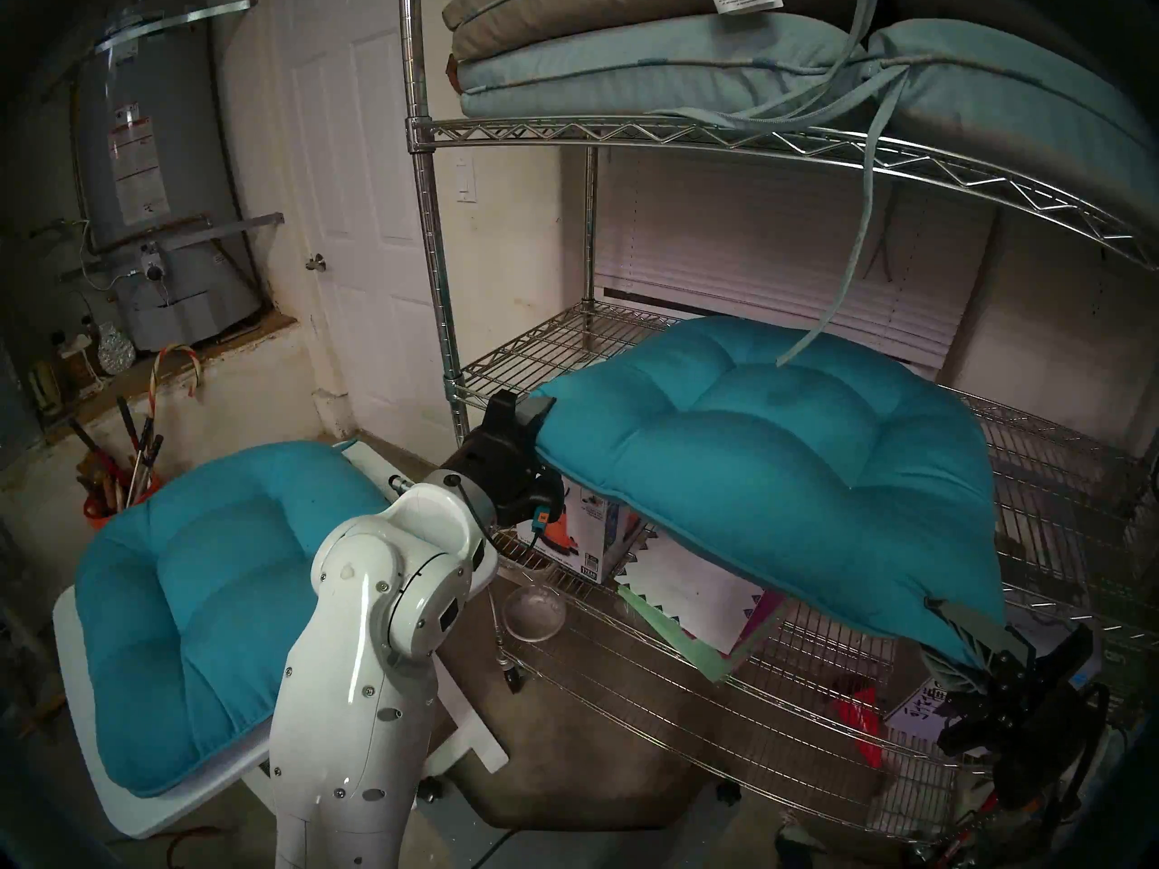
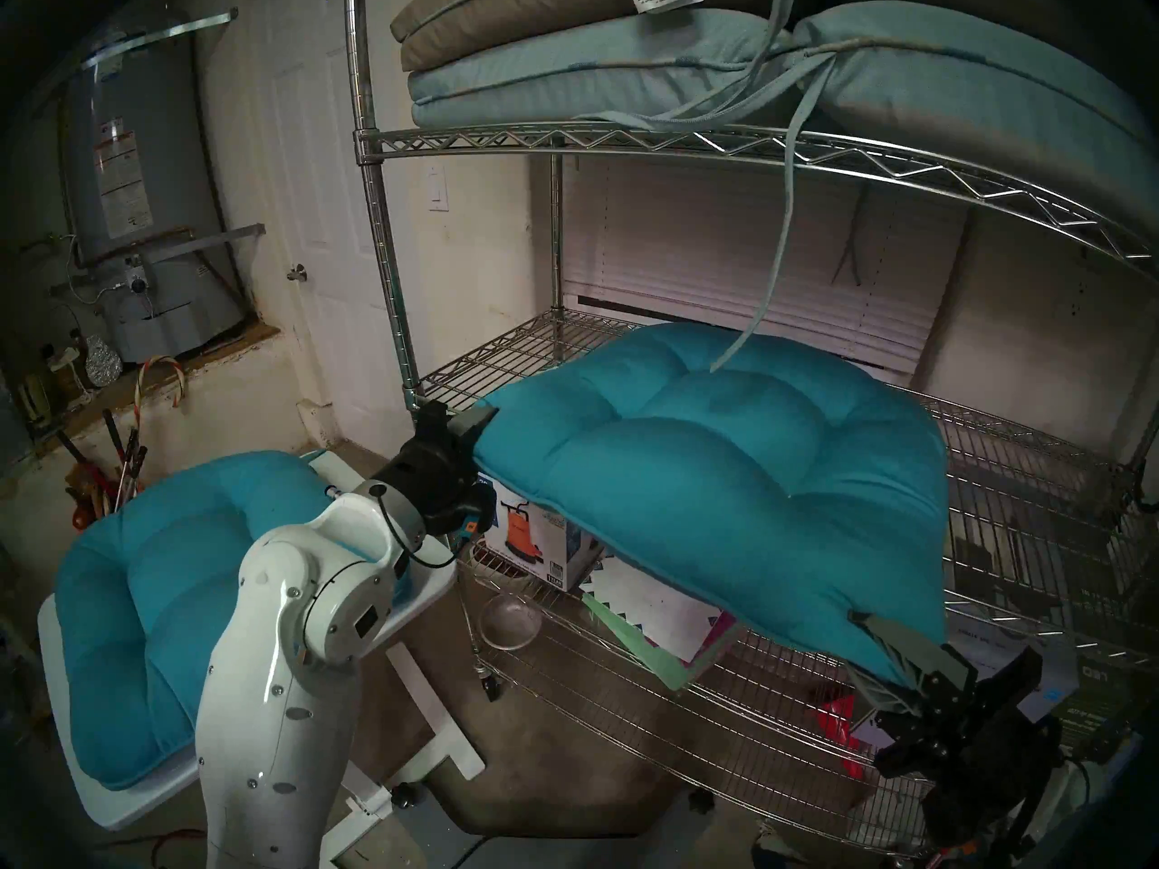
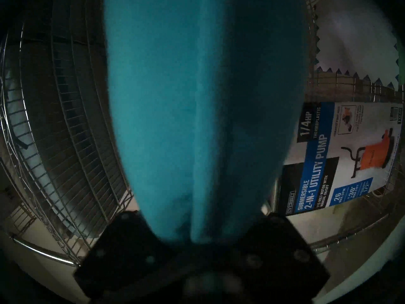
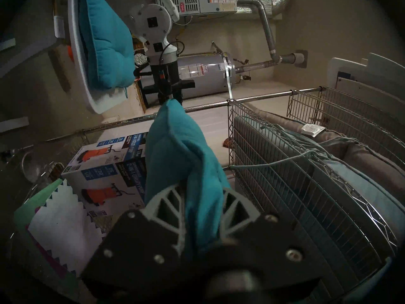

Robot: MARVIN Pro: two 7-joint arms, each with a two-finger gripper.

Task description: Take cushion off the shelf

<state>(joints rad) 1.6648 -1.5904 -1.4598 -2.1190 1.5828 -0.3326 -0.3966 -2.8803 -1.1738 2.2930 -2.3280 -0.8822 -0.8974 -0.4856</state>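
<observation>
Chrome wire shelf (image 1: 564,341); teal cushion (image 1: 771,466) half on its middle tier, front edge hanging off toward robot. Second teal cushion (image 1: 188,604) lies on white bench (image 1: 81,780). Left claw (image 1: 538,413) clamped on cushion's left corner, right claw (image 1: 969,639) clamped on right corner.

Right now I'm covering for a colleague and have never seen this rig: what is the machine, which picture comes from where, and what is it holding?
It is a two-armed robot. The two wide pictures come from its head, the two close ones from cameras on its wrists. The left gripper and right gripper each pinch a corner of one teal cushion, which hangs partly out past the front of the chrome wire shelf. A second teal cushion lies on the small white table. Paler cushions are stacked on the tier above, and a pump box sits below.
</observation>
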